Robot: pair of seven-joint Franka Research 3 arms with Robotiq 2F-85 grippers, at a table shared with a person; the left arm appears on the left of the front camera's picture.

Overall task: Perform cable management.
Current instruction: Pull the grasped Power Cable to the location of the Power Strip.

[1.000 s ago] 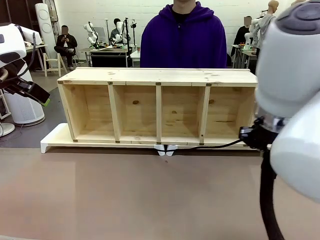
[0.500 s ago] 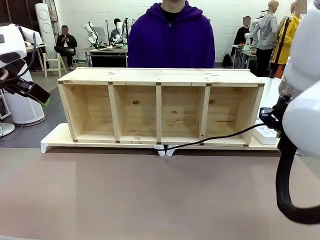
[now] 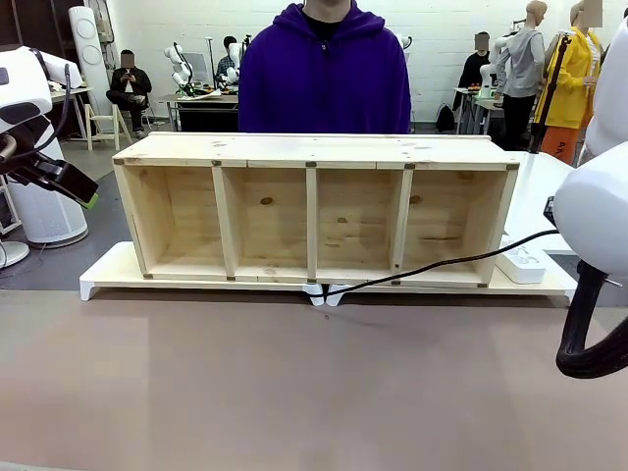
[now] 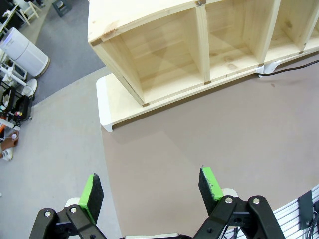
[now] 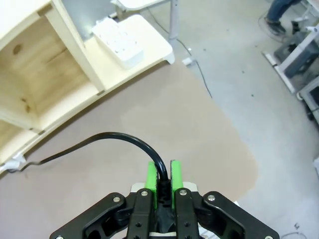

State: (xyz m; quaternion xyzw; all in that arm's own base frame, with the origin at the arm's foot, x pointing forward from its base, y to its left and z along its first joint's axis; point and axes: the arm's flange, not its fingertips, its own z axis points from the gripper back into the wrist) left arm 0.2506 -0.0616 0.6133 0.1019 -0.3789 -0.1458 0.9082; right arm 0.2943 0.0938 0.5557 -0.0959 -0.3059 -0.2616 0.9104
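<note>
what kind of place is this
Probably a robotics lab: the right gripper of a robot arm pinches a black cable near a wooden shelf, with work tables behind.

No legible txt, labels or nos. anywhere.

White wall [image 3: 446, 20] at back. Grey floor [image 3: 59, 265]. Four-bay wooden shelf unit [image 3: 314, 149] on white riser board [image 3: 108, 270], far edge of brown tabletop [image 3: 294, 392]. Work desks [image 3: 211, 98] behind. Even indoor light.
</note>
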